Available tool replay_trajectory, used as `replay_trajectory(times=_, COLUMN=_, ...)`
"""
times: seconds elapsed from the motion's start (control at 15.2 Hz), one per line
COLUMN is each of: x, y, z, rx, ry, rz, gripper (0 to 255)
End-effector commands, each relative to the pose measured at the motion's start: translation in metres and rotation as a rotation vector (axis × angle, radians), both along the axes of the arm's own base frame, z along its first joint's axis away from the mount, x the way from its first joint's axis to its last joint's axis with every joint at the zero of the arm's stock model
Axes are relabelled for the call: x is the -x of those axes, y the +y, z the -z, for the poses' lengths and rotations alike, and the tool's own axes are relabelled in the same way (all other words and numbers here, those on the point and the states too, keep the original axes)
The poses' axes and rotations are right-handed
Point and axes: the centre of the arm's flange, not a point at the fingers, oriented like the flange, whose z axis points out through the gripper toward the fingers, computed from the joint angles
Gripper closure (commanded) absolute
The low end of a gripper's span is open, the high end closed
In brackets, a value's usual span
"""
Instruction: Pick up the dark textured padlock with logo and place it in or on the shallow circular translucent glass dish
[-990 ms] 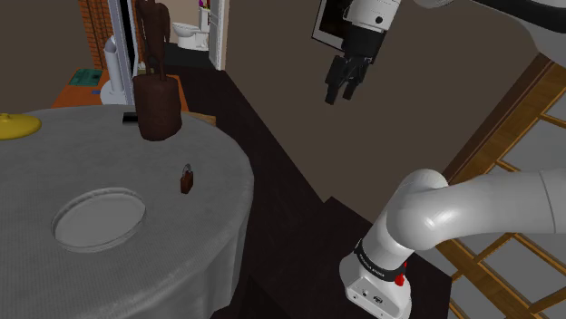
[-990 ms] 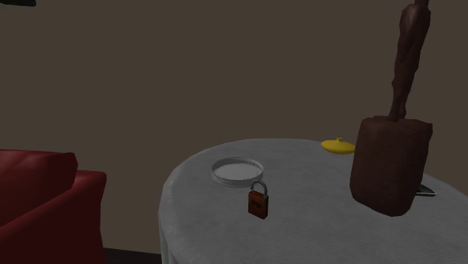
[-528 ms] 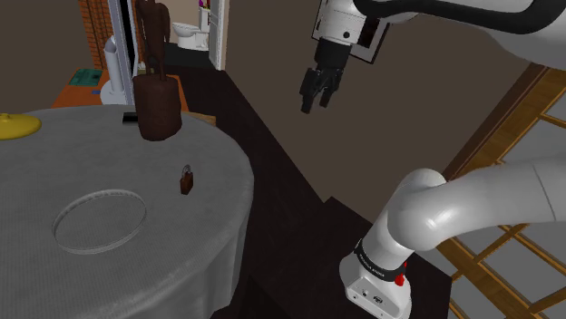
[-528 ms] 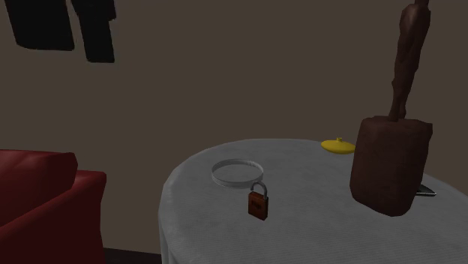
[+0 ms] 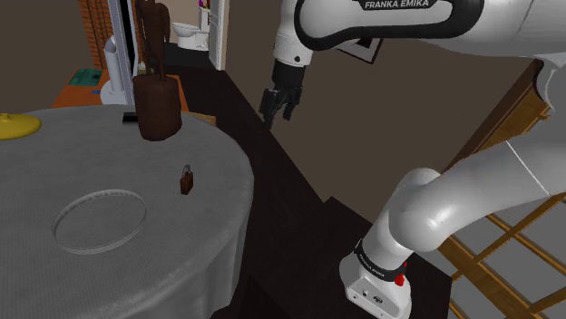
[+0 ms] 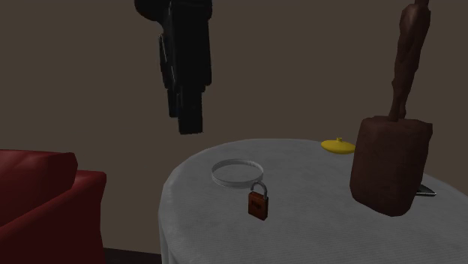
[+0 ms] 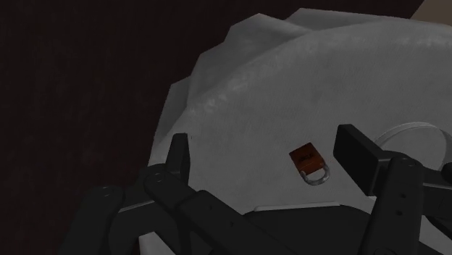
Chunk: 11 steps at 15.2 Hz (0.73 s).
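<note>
Now shows the pincer (image 5: 277, 111) swung across and down toward the table (image 5: 54, 154) — a second ago hung high at the shoulder view's right, well away from the grey top. Has also come into the second exterior view from the upper left, hanging there as a tall black pincer (image 6: 187, 120) above the table (image 6: 315, 225). Looks down in the wrist view with the pincer (image 7: 266, 152) spread wide and gripping nothing.

Finds the padlock (image 5: 186, 179) exactly where it stood before: upright on the table, reddish-brown body, grey shackle on top, near the edge closest to the arm. Places it in the second exterior view as a padlock (image 6: 258, 200) close in front of the dish (image 6: 217, 176), not touching it. Catches the padlock (image 7: 308, 161) in the wrist view lying ahead of the fingers, nearer the right one, with the dish (image 7: 413, 129) curving just beyond.

Leaves the dish (image 5: 100, 191) a pale empty ring, and the tall brown block (image 5: 157, 104) standing well apart.

Means, most likely, an approach only partway done — still to descend, centre over the lock and close on it.
</note>
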Motion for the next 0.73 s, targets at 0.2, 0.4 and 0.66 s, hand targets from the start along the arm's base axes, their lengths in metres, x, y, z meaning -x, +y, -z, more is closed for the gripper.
replay_trajectory(times=0.2, x=-0.042, y=0.033, z=0.039, rx=0.005, ry=-0.001, rz=-0.048, gripper=0)
replay_trajectory(times=0.4, x=-0.067, y=0.053, z=0.063, rx=0.008, ry=0.000, rz=-0.077, gripper=0)
replay_trajectory(times=0.66, x=-0.098, y=0.082, z=0.095, rx=0.013, ry=0.001, rz=-0.115, gripper=0)
